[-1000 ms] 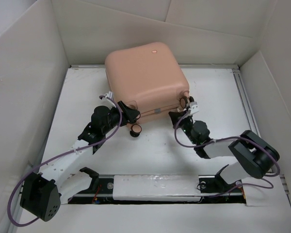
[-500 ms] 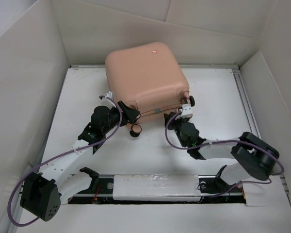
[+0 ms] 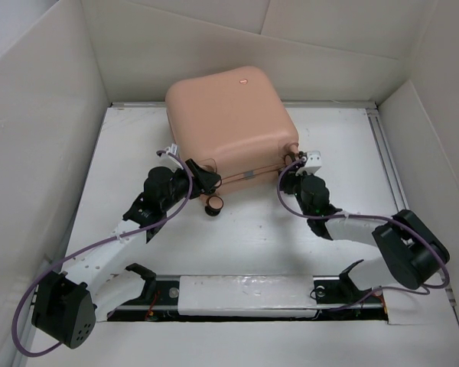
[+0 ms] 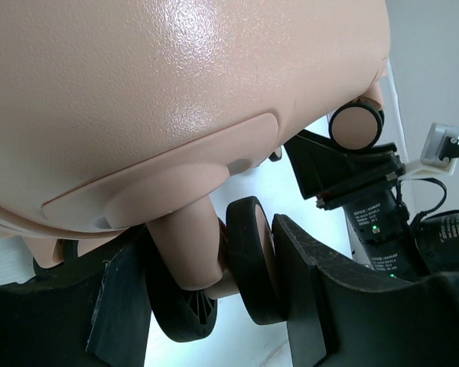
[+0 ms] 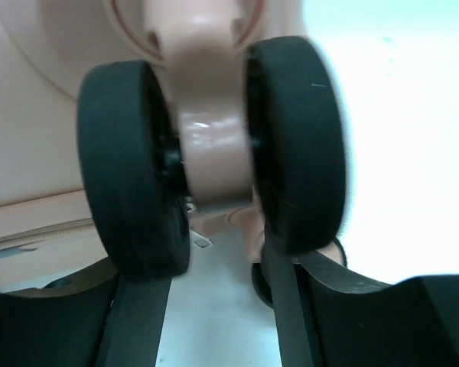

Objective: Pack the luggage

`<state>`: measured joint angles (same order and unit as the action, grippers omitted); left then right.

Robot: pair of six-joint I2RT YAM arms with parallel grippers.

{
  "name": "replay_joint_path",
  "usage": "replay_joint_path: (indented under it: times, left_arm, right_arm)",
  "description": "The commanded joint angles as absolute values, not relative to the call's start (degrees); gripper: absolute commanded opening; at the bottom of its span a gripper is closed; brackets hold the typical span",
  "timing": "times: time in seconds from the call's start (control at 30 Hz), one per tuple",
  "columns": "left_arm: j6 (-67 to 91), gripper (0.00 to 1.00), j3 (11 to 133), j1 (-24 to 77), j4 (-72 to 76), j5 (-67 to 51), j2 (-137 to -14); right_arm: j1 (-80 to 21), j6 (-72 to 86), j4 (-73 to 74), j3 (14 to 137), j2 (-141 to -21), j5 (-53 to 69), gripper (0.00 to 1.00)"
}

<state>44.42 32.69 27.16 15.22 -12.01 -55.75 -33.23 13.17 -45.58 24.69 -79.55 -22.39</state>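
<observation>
The luggage [image 3: 229, 115] lies closed on the white table, peach-pink shell up, and fills the top of the left wrist view [image 4: 176, 92]. My left gripper [image 3: 208, 187] is at its near left corner, shut on the twin black caster wheel [image 4: 252, 256], with one finger [image 4: 321, 298] pressed against the wheel's face. My right gripper [image 3: 294, 170] is at the near right corner. Its jaws [image 5: 214, 267] stand open just below that corner's caster wheel [image 5: 294, 138], which sits beyond the fingertips, not between them.
White cardboard walls [image 3: 38, 138] box in the table on the left, back and right. A metal rail [image 3: 386, 160] runs along the right side. Purple cables loop off both arms. The right gripper's body [image 4: 359, 191] shows past the luggage in the left wrist view.
The right gripper has opened. It swung left along the luggage's near edge, then back to the near right corner wheel. The left arm and the luggage have not moved.
</observation>
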Motion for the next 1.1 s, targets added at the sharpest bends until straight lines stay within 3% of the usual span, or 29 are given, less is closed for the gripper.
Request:
replay_joint_path:
  times: [0.0, 0.37, 0.67, 0.83, 1.07]
  left_arm:
    - [38.7, 0.0, 35.4, 28.6, 32.3, -21.2, -52.0]
    - [38.1, 0.0, 34.9, 28.6, 32.3, -21.2, -52.6]
    - [38.1, 0.0, 34.9, 28.6, 32.3, -21.2, -52.6]
    - [38.1, 0.0, 34.9, 28.6, 32.3, -21.2, -52.6]
    - [38.8, 0.0, 34.9, 28.6, 32.9, -21.7, -53.1]
  right_arm:
    - [-32.3, 11.3, -46.1, 28.4, -80.4, -13.8, 0.55]
    - [-29.2, 10.6, -46.1, 32.3, -84.2, -7.9, 0.52]
    - [-27.3, 8.7, -57.5, 30.1, -84.8, -2.3, 0.25]
    - [-27.3, 8.2, -60.4, 28.8, -84.8, -1.8, 0.0]
    - [-32.9, 9.8, -65.0, 24.4, -83.6, -3.7, 0.0]
